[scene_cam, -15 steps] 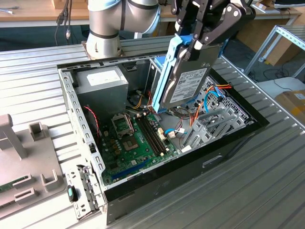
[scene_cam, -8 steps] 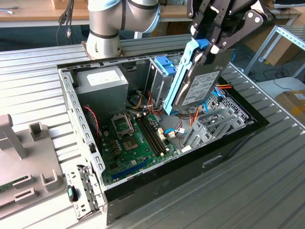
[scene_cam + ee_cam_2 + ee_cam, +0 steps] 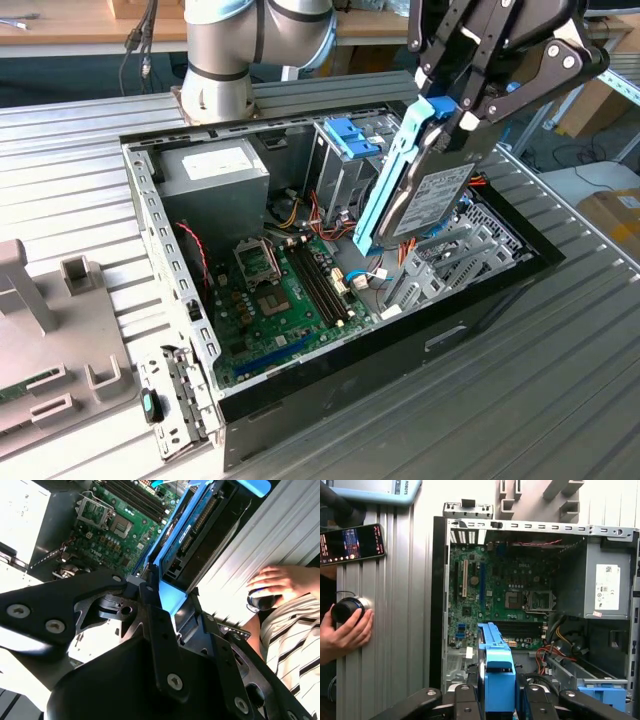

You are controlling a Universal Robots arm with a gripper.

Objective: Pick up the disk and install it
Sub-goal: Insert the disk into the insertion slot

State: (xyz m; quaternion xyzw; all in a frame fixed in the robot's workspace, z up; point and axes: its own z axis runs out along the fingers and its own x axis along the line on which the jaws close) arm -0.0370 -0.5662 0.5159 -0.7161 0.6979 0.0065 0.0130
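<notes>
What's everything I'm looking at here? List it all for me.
disk: one, silver-grey in blue frame, held tilted above the open case
computer case: one, grey and black, open on the table
circuit board: one, green, on the case floor
power box: one, grey, case corner near the arm's base
table: one, ribbed grey metal, under everything
phone: one, black, on the table beside the case
knob: one, black, under a hand
person's hand: one, on the knob
robot arm: one, grey, beside the case
jaws: black, shut on the disk's frame
</notes>
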